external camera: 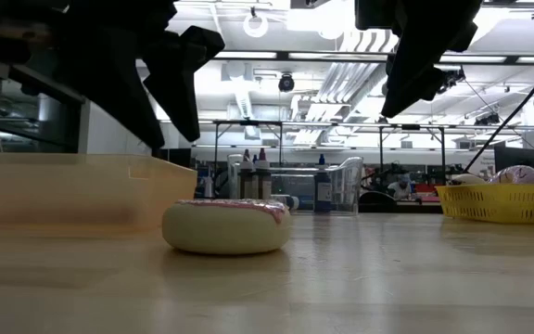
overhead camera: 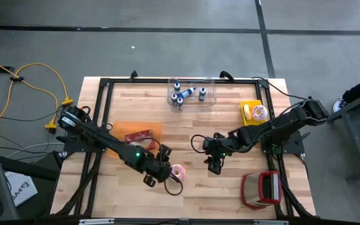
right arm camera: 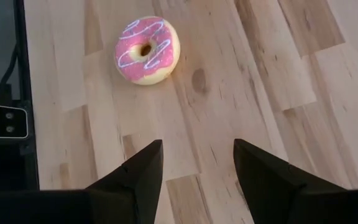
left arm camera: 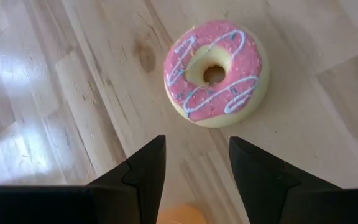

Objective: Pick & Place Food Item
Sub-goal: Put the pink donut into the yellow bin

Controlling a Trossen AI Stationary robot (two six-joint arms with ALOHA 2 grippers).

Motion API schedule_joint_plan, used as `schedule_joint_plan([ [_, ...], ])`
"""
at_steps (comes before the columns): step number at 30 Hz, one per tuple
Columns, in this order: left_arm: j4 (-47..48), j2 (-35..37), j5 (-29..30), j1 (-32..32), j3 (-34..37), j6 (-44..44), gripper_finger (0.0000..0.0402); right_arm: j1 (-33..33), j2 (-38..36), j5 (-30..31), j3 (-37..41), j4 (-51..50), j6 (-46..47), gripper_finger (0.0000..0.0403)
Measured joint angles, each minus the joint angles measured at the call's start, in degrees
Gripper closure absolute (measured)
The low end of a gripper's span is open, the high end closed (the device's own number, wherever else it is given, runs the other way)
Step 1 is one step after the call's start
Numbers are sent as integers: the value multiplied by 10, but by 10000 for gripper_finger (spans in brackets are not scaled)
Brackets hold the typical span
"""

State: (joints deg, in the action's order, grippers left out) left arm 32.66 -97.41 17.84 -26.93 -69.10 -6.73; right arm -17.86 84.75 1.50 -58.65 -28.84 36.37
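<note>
High view: the pink-iced donut (overhead camera: 177, 172) lies on the wooden table (overhead camera: 192, 131) in the lower middle of the frame. The left gripper (overhead camera: 162, 175) sits just beside it on its left. The right gripper (overhead camera: 214, 164) hangs further off to the donut's right, so the left arm is clearly the nearer of the 2.

Low view: the donut (external camera: 227, 225) rests flat on the table in the left-centre of the frame, with dark arm parts above it at upper left and upper right; neither touches it.

Left wrist view: the donut (left arm camera: 216, 73) fills the upper middle, straight ahead of the 2 parted, empty fingers (left arm camera: 143, 169). Being round, it has no long axis to line up with.

Right wrist view: the donut (right arm camera: 147, 50) lies at upper left, well ahead of this gripper's spread, empty fingers (right arm camera: 137, 171) and off to one side of their centreline.
</note>
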Motion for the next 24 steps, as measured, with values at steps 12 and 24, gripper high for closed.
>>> schedule_joint_plan([
  [12, -62, -41, 3, -45, 0, -75, 234, -9, 0, 5, 0, 11, 1, 220],
  [24, -111, -56, -2, -43, 0, -106, 234, -11, 0, 5, 0, 13, 15, 220],
])
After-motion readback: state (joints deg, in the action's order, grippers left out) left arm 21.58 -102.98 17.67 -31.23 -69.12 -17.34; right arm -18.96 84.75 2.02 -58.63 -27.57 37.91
